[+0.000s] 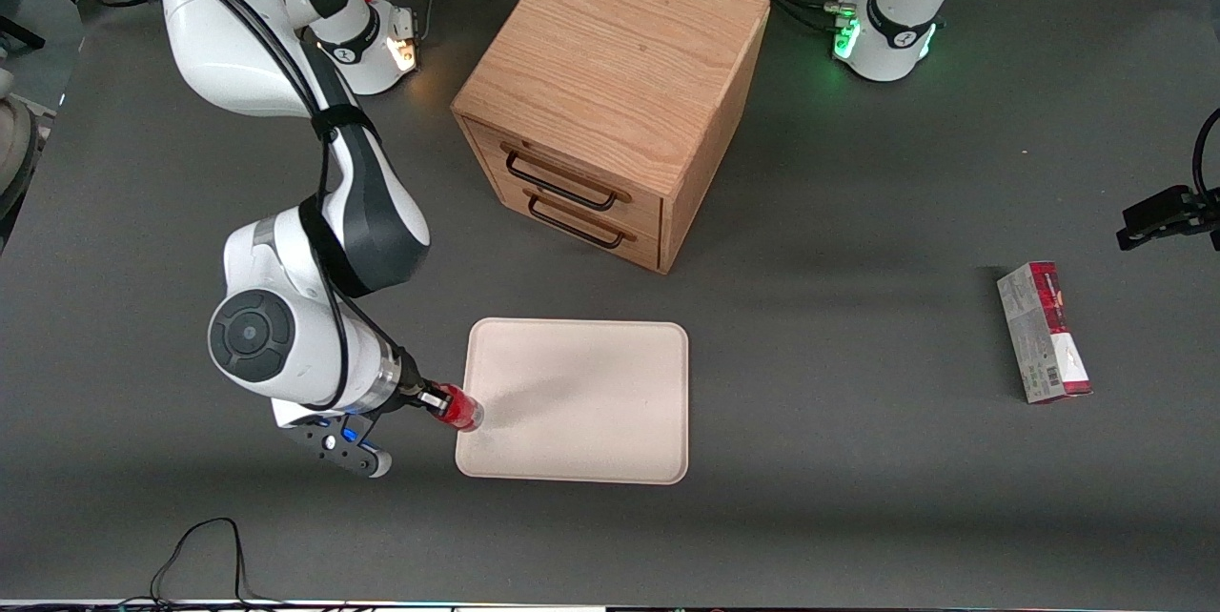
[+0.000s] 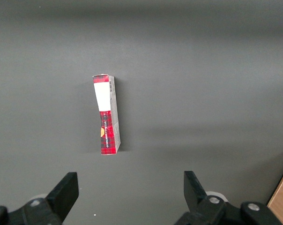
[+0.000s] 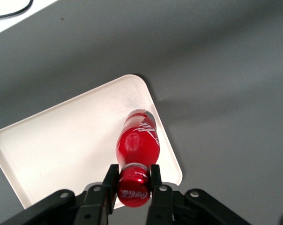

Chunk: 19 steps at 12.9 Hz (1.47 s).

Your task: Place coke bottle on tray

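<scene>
Currently, gripper [image 3: 133, 180] clamps small red coke bottle [image 3: 137, 140] by its cap, suspending it over cream-white rectangular tray [image 3: 62, 140] edge for placement.

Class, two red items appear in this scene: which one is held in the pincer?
The coke bottle, gripped at its cap by the pincer over the tray edge. The red-and-grey carton lies untouched on the table toward the parked arm's end.

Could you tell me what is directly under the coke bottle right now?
The tool is shut on the coke bottle at its cap. Under the bottle lies the tray, near its rim. Its base does not touch the tray.
</scene>
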{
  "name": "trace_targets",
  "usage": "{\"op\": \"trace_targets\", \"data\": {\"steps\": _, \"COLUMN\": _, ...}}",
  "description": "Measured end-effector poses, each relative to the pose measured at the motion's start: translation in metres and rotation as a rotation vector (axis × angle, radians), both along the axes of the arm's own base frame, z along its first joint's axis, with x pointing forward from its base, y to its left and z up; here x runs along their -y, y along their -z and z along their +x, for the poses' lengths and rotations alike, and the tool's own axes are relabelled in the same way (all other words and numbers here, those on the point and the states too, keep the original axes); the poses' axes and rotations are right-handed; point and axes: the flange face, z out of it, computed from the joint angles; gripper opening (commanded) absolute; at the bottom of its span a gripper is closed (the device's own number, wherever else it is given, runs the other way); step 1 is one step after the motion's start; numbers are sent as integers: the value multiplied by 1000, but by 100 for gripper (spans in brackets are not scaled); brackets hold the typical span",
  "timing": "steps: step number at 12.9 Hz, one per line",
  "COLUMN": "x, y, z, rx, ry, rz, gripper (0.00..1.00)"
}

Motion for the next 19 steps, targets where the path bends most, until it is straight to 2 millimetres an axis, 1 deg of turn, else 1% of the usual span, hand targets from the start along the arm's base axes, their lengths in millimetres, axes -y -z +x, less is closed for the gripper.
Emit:
{"op": "trace_targets", "data": {"steps": 4, "x": -1, "y": 20, "z": 4, "rx": -4, "ry": 49, "rz": -3, "gripper": 0}}
{"op": "trace_targets", "data": {"steps": 8, "x": -3, "y": 33, "z": 7, "rx": -3, "ry": 106, "rz": -4, "gripper": 0}}
{"op": "trace_targets", "data": {"steps": 12, "x": -10, "y": 54, "z": 9, "rx": -9, "ry": 188, "rz": -7, "gripper": 0}}
{"op": "trace_targets", "data": {"steps": 14, "x": -12, "y": 60, "z": 9, "rx": -10, "ry": 217, "rz": -8, "gripper": 0}}
{"op": "trace_targets", "data": {"steps": 15, "x": -12, "y": 61, "z": 9, "rx": -9, "ry": 230, "rz": -8, "gripper": 4}}
{"op": "trace_targets", "data": {"steps": 16, "x": -13, "y": 61, "z": 9, "rx": -7, "ry": 236, "rz": -7, "gripper": 52}}
{"op": "trace_targets", "data": {"steps": 17, "x": -13, "y": 61, "z": 9, "rx": -5, "ry": 237, "rz": -6, "gripper": 98}}
{"op": "trace_targets", "data": {"steps": 19, "x": -15, "y": 60, "z": 9, "rx": -1, "ry": 237, "rz": -4, "gripper": 100}}
